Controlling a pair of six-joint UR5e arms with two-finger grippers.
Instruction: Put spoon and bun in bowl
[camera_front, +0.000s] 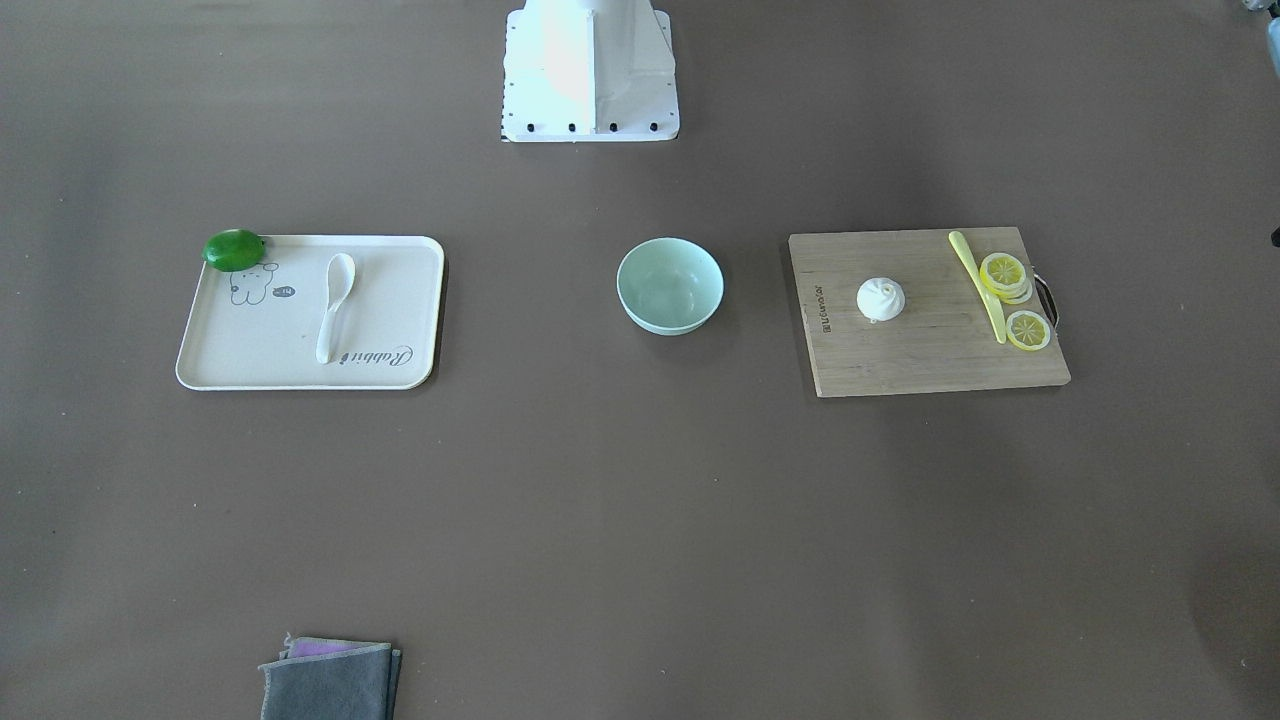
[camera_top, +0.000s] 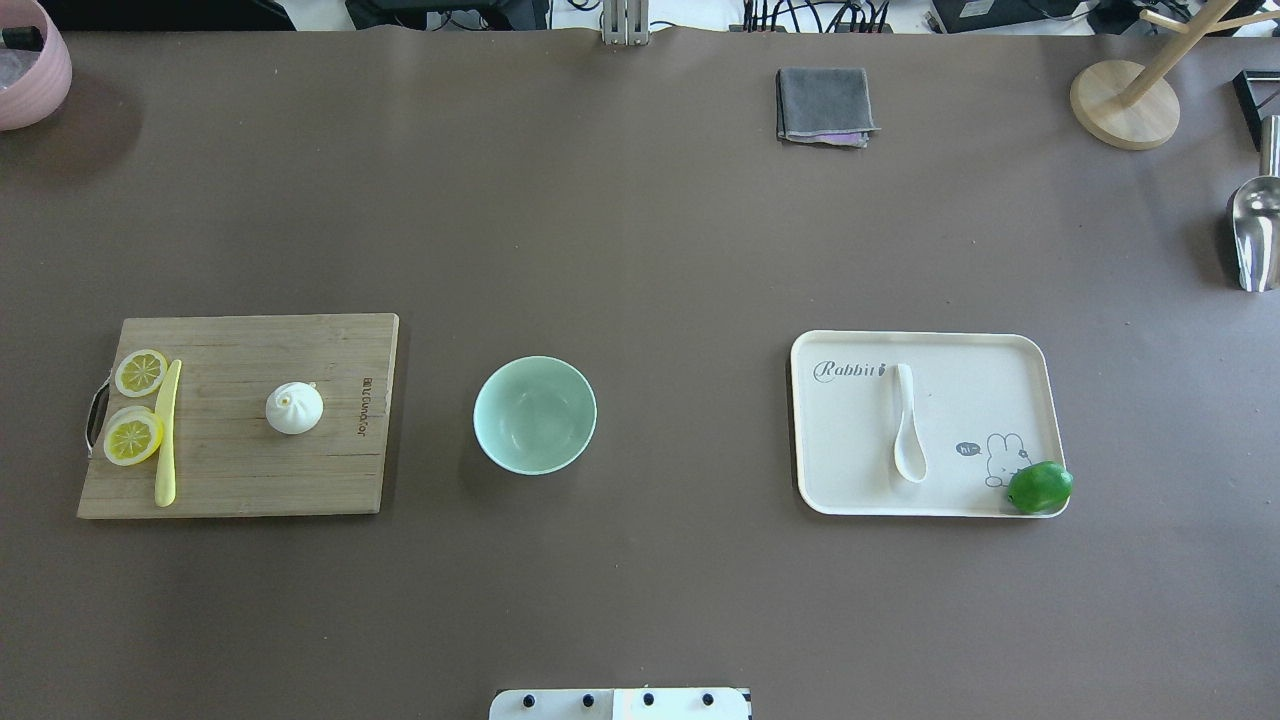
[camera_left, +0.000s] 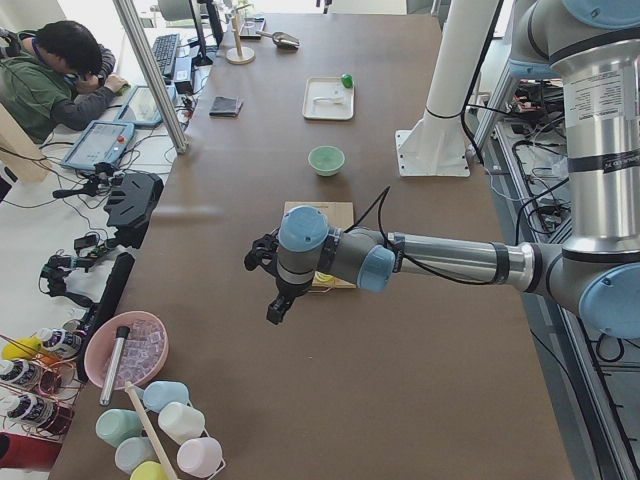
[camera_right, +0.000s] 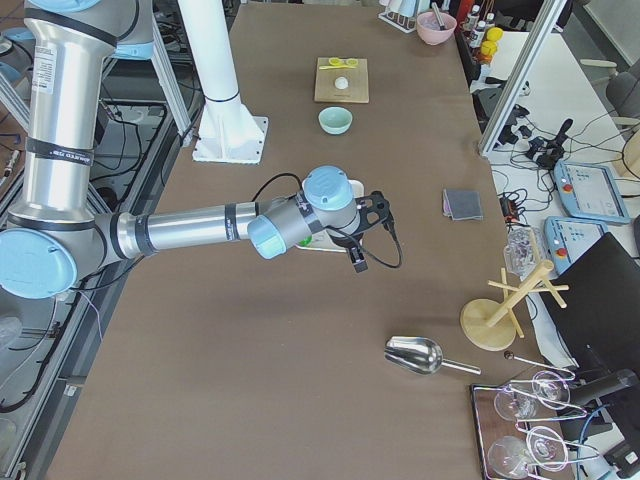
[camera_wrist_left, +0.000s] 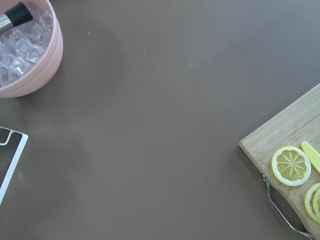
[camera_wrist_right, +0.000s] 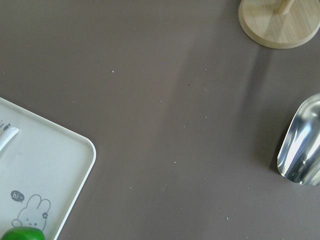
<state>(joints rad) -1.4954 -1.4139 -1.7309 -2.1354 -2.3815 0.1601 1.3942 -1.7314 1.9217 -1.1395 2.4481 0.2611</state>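
The white spoon (camera_top: 908, 425) lies on a cream tray (camera_top: 920, 336) on the robot's right; it also shows in the front view (camera_front: 335, 305). The white pleated bun (camera_top: 294, 408) sits on a wooden cutting board (camera_top: 240, 470) on the robot's left. The mint-green bowl (camera_top: 535, 414) stands empty between them. My left gripper (camera_left: 268, 285) hangs above the table beyond the board's outer end. My right gripper (camera_right: 375, 235) hangs above the table beyond the tray's outer end. Both show only in the side views, so I cannot tell whether they are open or shut.
A green lime (camera_top: 1039, 487) rests on the tray's corner. Lemon slices (camera_top: 140, 372) and a yellow knife (camera_top: 166, 440) lie on the board. A grey cloth (camera_top: 824, 105), a pink ice bowl (camera_top: 30, 70), a metal scoop (camera_top: 1255, 235) and a wooden stand (camera_top: 1125, 100) sit at the edges.
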